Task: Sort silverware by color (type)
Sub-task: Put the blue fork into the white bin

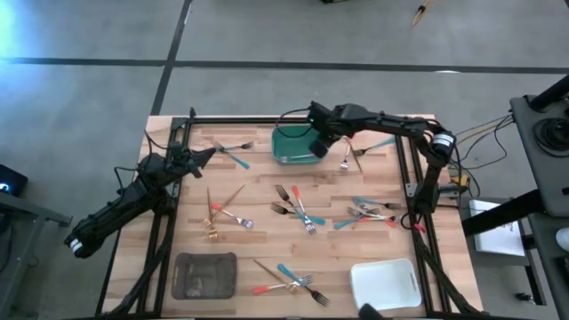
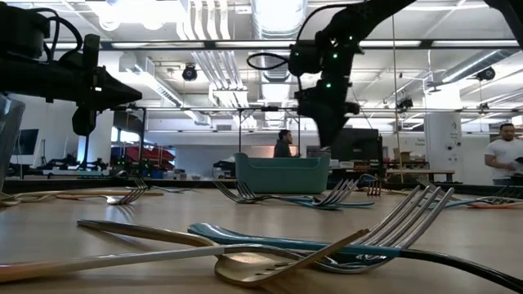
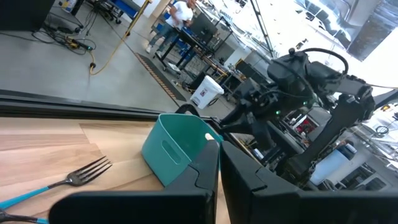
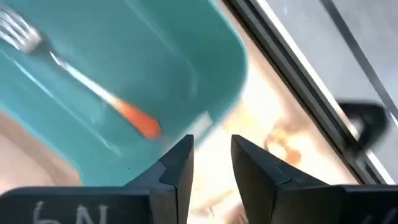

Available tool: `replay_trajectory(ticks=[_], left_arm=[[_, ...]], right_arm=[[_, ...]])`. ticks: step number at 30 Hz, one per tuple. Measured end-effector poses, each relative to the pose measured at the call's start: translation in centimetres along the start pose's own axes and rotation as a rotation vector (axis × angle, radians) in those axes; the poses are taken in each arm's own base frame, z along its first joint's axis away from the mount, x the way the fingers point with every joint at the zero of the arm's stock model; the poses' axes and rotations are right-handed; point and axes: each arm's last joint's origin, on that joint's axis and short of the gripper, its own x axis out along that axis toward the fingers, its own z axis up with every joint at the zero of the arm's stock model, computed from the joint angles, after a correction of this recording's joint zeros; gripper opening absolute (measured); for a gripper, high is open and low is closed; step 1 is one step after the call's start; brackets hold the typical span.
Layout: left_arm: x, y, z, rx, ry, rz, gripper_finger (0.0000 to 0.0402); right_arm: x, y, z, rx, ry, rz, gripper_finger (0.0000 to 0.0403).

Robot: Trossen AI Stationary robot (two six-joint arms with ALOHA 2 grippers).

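The green tray (image 1: 286, 151) stands at the table's far middle. My right gripper (image 1: 318, 147) hovers over its right end, open and empty. In the right wrist view the fingers (image 4: 212, 152) stand above the tray wall (image 4: 186, 56). A silver fork with a red-orange handle (image 4: 81, 87) shows inside the tray, blurred. My left gripper (image 1: 212, 153) waits to the tray's left, shut and empty, beside a teal-handled fork (image 1: 233, 153) lying flat on the wood. Teal, red-orange and gold silverware (image 1: 298, 209) lies scattered over the table's middle.
A grey tray (image 1: 204, 276) sits at the near left and a white tray (image 1: 384, 283) at the near right. Gold pieces (image 1: 222, 209) lie left of centre. More forks lie at the right (image 1: 369, 215) and near middle (image 1: 289, 280). A black frame (image 1: 267, 120) rims the table.
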Motion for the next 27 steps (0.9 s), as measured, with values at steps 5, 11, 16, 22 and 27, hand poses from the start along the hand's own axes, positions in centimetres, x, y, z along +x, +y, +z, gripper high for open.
replay_trajectory(ticks=[5, 11, 16, 22, 27], left_arm=[[0.0, 0.0, 0.0, 0.000, 0.000, 0.000, 0.0000], [0.0, 0.0, 0.0, 0.000, 0.000, 0.000, 0.0000], [0.0, 0.0, 0.0, 0.000, 0.000, 0.000, 0.0000], [0.0, 0.0, 0.0, 0.000, 0.000, 0.000, 0.0000], [0.0, 0.0, 0.0, 0.000, 0.000, 0.000, 0.0000]], right_arm=[[-0.8, -1.1, -2.0, -0.127, 0.161, -0.020, 0.0084], [0.3, -3.3, -3.3, -0.189, 0.286, -0.026, 0.0075], [1.7, -4.8, -4.3, -0.147, 0.352, 0.063, 0.0080], [3.0, -5.6, -5.6, -0.088, 0.419, 0.119, 0.0089], [3.8, -6.1, -5.6, 0.037, 0.384, 0.163, 0.0102]])
